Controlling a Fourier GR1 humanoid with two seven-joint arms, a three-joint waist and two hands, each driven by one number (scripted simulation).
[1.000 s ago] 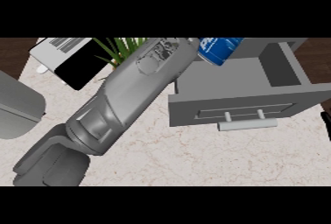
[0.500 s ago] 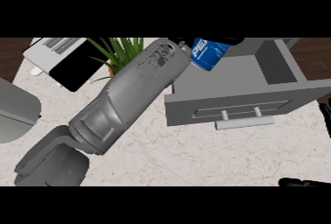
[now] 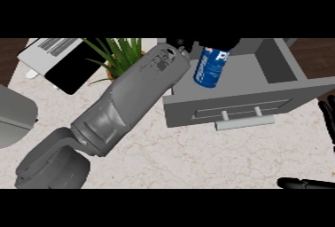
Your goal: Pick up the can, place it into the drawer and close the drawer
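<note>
My left hand (image 3: 181,44) reaches to the back of the counter, its black fingers curled round the top of a blue can (image 3: 212,67). The can hangs upright over the left part of the open grey drawer (image 3: 277,62); whether its base touches the drawer's floor I cannot tell. The drawer's front panel with a pale handle (image 3: 244,122) faces me. At the right edge my right hand (image 3: 326,116) rests open, fingers straight, with its thumb low at the bottom right.
A green potted plant (image 3: 119,55) stands just left of my left forearm. A white and black appliance (image 3: 57,60) sits at the back left. A grey rounded object (image 3: 14,116) lies at the left edge. Speckled counter stretches in front of the drawer.
The can, held by my left hand, has moved down over the drawer's inside. My right hand has come into view at the right edge.
</note>
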